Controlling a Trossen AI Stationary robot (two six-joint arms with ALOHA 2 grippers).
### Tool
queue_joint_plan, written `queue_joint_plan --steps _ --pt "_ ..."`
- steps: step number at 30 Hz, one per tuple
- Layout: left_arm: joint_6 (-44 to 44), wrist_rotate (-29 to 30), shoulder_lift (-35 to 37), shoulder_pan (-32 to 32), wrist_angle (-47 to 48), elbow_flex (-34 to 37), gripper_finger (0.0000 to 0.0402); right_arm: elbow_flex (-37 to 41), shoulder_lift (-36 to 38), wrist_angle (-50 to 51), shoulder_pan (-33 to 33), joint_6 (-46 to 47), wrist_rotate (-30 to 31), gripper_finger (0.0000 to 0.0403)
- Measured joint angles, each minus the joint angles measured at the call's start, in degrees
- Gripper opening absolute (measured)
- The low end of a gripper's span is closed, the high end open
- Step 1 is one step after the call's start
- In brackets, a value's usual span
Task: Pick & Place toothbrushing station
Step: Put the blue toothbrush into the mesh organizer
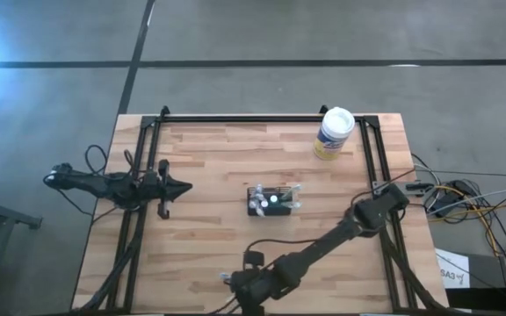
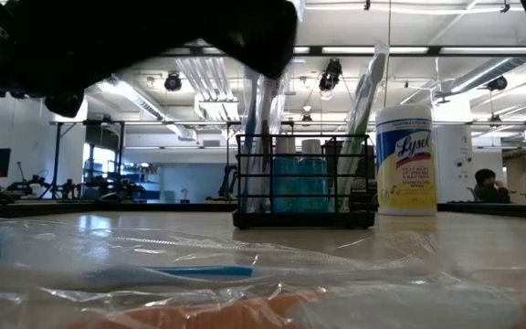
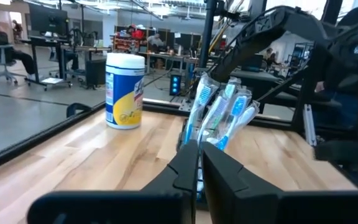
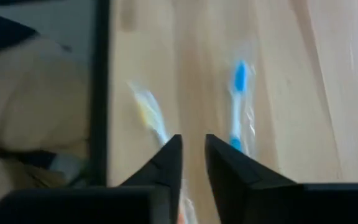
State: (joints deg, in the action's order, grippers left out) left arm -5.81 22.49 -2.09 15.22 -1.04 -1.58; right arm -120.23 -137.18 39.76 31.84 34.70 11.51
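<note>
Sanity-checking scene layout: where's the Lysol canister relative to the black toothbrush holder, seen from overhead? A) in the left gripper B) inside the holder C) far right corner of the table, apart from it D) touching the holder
C: the canister stands by the table's far right corner, with bare wood between it and the holder at mid-table.

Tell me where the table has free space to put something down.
Bare wood lies between the left gripper and the holder, and between holder and canister. The near edge is crowded: right gripper and wrapped toothbrushes.
</note>
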Motion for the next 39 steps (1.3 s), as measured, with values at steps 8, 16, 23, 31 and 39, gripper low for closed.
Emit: queue_joint_plan --steps 8,16,23,31,39 --pt "-2.3 -0.8 -0.1 0.0 0.2 0.0 0.0025 -0.3 -3.6 0.7 -2.1 2.4 -0.1 0.0166" --pt "-4.8 -2.0 -0.1 0.0 0.6 -0.1 0.0028 1.4 -4.1 0.6 -2.8 2.3 0.0 0.0181" --pt "-5.2 -2.3 -0.1 0.0 0.6 -0.1 0.0030 4.5 -4.0 0.1 -2.9 1.6 0.3 0.0149" --pt "-5.2 -2.3 -0.1 0.0 0.6 -0.1 0.0030 5.1 -3.8 0.2 -2.9 1.6 0.4 0.0057" --pt "-5.2 -2.3 -0.1 0.0 0.6 -0.1 0.0030 2.6 -2.3 1.0 -2.4 -3.7 7.0 0.0009"
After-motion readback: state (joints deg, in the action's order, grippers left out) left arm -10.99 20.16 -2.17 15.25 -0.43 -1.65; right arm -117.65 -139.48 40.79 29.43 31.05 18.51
